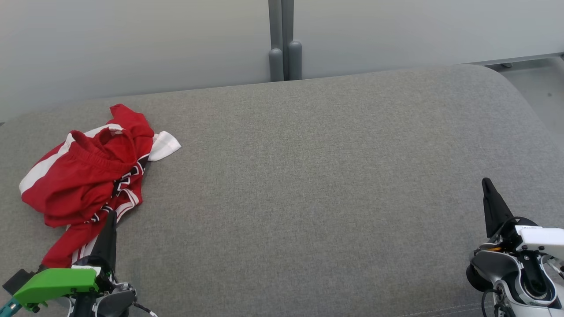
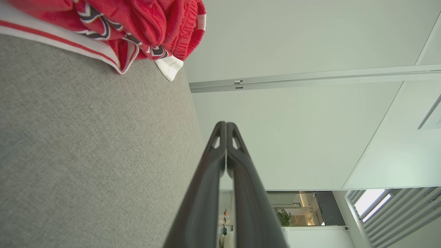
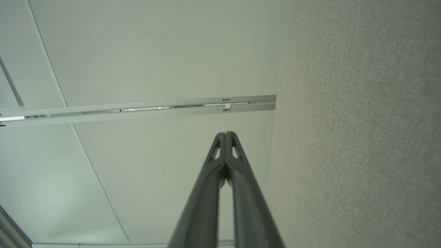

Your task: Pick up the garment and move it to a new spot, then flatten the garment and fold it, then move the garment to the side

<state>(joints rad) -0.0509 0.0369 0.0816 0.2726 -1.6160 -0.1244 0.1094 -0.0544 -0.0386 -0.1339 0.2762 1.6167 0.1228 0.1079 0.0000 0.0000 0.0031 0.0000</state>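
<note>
We are looking down on a wide grey cushion (image 1: 308,176) with both of our grippers held in the air near its near edge. Our left gripper (image 1: 111,216) is clenched, its two dark fingers pressing together into one thin point and grasping nothing. It is rising from a green wrist cover (image 1: 57,281) at the lower left and pointing away from us. In the head view its tip is overlapping the lower edge of the garment (image 1: 83,176). In the left wrist view the gripper (image 2: 226,124) is hanging well above the cushion (image 2: 86,155), with the garment (image 2: 137,20) lying off to one side, apart from the fingers. Our right gripper (image 1: 487,185) is also clamped tight and carrying nothing. It is standing at the lower right, well apart from the garment, and leaning slightly inward from its white wrist housing (image 1: 542,237). In the right wrist view its fingers (image 3: 225,134) are meeting at the tip, with bare cushion (image 3: 361,137) running along one side. The garment is a red piece with white stripes and dark trim. It is lying crumpled in a heap on the far left of the cushion, one white corner poking out toward the middle. Pale wall panels (image 1: 132,44) are standing behind the cushion, and a grey post (image 1: 282,44) is joining them.
</note>
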